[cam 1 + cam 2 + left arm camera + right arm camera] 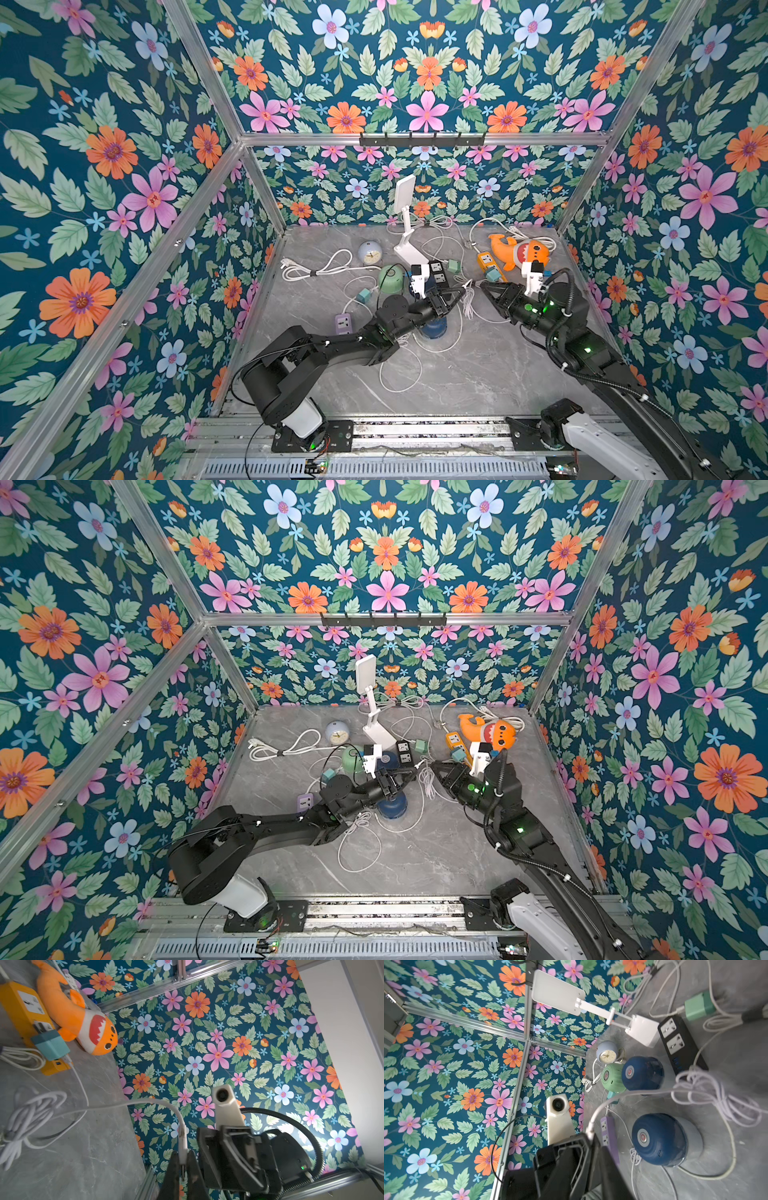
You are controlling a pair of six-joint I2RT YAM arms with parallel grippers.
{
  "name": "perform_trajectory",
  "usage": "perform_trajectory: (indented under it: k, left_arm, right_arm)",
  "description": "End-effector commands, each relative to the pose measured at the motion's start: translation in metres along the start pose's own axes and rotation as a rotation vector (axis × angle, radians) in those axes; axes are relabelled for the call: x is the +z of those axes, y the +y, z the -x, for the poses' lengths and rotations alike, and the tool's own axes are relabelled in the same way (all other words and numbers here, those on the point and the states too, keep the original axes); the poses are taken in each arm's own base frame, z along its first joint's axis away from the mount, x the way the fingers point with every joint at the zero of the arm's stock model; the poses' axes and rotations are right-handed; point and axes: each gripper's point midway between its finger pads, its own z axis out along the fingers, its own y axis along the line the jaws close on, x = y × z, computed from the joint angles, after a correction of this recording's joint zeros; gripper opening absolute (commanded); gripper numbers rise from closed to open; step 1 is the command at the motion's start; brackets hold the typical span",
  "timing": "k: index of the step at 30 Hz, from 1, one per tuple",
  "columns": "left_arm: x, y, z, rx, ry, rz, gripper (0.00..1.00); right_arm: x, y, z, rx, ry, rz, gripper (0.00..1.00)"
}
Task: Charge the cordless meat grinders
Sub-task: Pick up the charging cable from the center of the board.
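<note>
- A white cable plug [182, 1138] is pinched between the closed jaws of the left gripper [183, 1154].
- The jaw state of the right gripper [484, 286] is partly open.
- The green grinder [611, 1079] is set beside one navy grinder [642, 1073].
- The second navy grinder [660, 1139] is overhung by the left arm [345, 345].

Your left arm [332, 349] reaches high, its wrist well above the near blue grinder [433, 329]. Your left gripper [462, 291] sits just past that grinder, pinched tight on the end of the white cable [182, 1142]. Your right arm [582, 345] leans in from the grinder's other side. Your right gripper [484, 286] points at the left one, tip near tip; its jaws are partly open.
</note>
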Motion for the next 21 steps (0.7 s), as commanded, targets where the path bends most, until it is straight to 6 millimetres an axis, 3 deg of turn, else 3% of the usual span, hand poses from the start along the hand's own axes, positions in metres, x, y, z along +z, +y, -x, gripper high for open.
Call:
perform_trajectory:
  k: [1,7,9,10,15,21]
  left_arm:
    - [-0.002,0.023,-0.03,0.044,0.239,0.176,0.0]
    - [-0.036,0.043,-0.071,0.155,0.577,0.403,0.0]
    - [-0.054,0.046,-0.081,0.173,0.665,0.453,0.0]
    - [-0.064,0.048,-0.085,0.18,0.698,0.48,0.0]
    - [-0.105,0.043,-0.096,0.217,0.798,0.538,0.0]
    - [-0.13,0.039,-0.102,0.225,0.833,0.539,0.0]
  right_arm:
    - [-0.023,-0.026,-0.008,-0.211,0.037,-0.167,0.99]
    - [-0.055,-0.055,-0.026,-0.526,0.191,-0.337,0.99]
    - [-0.057,-0.059,-0.034,-0.567,0.242,-0.334,0.9]
    - [-0.057,-0.059,-0.038,-0.586,0.263,-0.326,0.82]
    - [-0.051,-0.058,-0.068,-0.712,0.361,-0.219,0.75]
    - [-0.039,-0.058,-0.116,-1.079,0.52,-0.202,0.69]
